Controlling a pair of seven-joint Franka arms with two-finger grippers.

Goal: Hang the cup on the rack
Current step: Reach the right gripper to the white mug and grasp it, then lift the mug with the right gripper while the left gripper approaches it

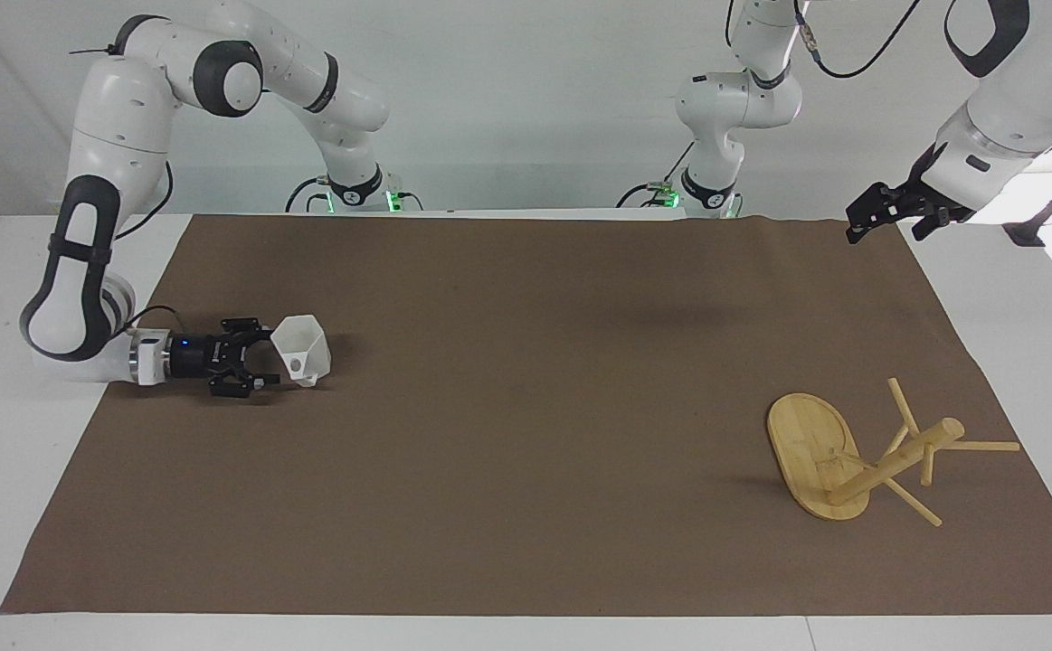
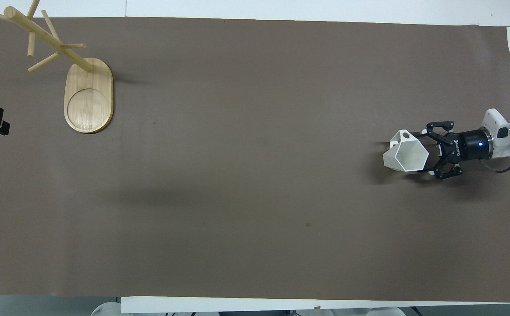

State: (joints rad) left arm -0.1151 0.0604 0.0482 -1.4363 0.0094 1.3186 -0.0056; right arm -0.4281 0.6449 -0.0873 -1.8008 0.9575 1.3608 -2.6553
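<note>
Spread over the white desk (image 1: 1,470): a large brown paper-like mat (image 1: 526,470), landmark for all below.

Standing on the mat toward the left arm's end: a light bamboo mug rack (image 1: 860,457) with oval flat base, thick central post and thin pegs, well apart from the cup.

Resting upright on the mat toward the right arm's end: a small white faceted plastic cup (image 1: 301,349), mouth up, tapering to its base, boxy open handle (image 2: 400,138) on the side farther from the robots.

Lying low over the mat, level with the cup: right end effector (image 1: 261,363), reaching in sideways, fingers spread wide, tips flanking the cup's wall on the side toward the mat's edge. Not yet closed on anything; contact impossible to confirm.

Hovering by the middle of the mat's edge at the left arm's end: left end effector (image 1: 883,217), waiting, holding nothing, fingers apart.

Likely handling: light, stiff, thin-walled and smooth, so prone to skidding or tipping under a sideways nudge. Best grip probably across two flat facets of the upper wall, leaving the handle free for a peg. Moderate squeeze advisable.
</note>
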